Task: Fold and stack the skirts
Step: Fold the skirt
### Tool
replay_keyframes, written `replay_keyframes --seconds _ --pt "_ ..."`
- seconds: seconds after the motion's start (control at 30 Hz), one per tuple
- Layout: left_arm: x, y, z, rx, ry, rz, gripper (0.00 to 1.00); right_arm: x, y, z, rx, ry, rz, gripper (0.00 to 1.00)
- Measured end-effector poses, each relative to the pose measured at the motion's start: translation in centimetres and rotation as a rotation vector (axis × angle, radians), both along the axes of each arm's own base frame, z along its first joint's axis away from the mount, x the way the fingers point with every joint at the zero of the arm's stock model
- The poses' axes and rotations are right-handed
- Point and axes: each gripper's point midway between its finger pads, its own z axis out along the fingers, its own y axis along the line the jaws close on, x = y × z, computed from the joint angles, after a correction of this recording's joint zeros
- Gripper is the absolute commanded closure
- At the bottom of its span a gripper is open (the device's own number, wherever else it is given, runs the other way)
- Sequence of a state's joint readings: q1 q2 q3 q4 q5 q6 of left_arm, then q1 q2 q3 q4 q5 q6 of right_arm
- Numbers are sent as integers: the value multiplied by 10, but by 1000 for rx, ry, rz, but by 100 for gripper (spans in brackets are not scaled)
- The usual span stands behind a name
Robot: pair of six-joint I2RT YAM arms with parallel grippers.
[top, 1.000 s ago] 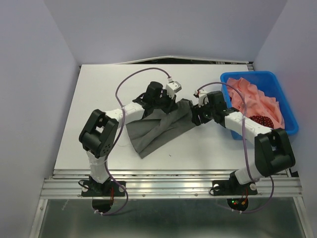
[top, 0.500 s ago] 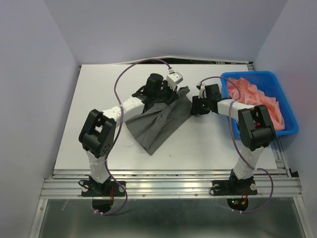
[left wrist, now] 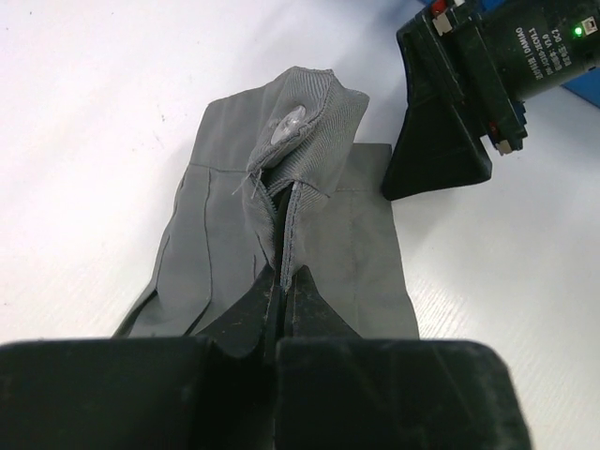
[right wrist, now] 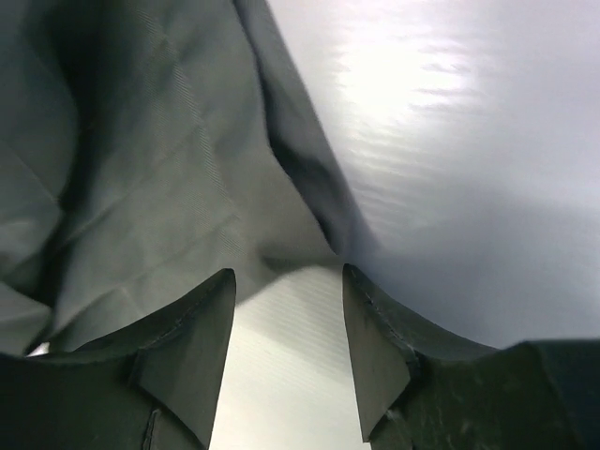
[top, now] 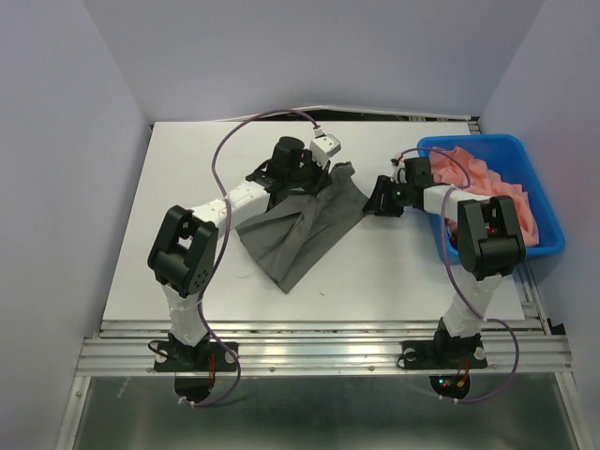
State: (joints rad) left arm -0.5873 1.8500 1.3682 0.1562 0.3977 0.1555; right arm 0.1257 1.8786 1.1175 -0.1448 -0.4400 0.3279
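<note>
The dark grey skirt (top: 305, 225) lies rumpled on the white table (top: 187, 197) between the arms. My left gripper (top: 323, 172) is shut on the skirt's far edge; in the left wrist view the cloth (left wrist: 281, 187) rises as a fold pinched between the closed fingers (left wrist: 281, 286). My right gripper (top: 380, 202) is open just right of the skirt's right edge, low over the table; in the right wrist view the grey cloth (right wrist: 141, 159) lies just ahead of its spread fingers (right wrist: 289, 281). The dark red polka-dot skirt is hidden.
A blue bin (top: 544, 187) at the right holds a salmon-pink cloth (top: 497, 187). The right arm's black wrist (left wrist: 469, 94) sits close beside the left gripper. Purple walls enclose the table; a metal rail (top: 319, 342) runs along the near edge.
My left gripper has lifted the skirt's far edge back and up. My right gripper has come down lower beside the skirt's right edge; its arm now covers the red spotted cloth.
</note>
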Motion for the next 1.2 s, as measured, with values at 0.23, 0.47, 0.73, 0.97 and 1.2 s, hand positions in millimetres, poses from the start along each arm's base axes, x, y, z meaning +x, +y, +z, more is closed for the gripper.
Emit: replay_keyframes --seconds 0.23,0.47,0.73,0.97,1.2 --pt "13 4 -5 30 -6 47 100 18 17 -10 99 16 11 99" --pt "50 36 -3 129 -99 268 100 -6 24 -9 170 64 12 99" --pt "46 42 16 205 -247 277 100 -45 24 -3 203 113 2 99" --pt "-12 -25 -31 287 -240 36 100 -46 26 -1 220 122 2 99" --pt "-36 -38 -93 368 -151 -58 100 -54 29 -2 240 140 16 99"
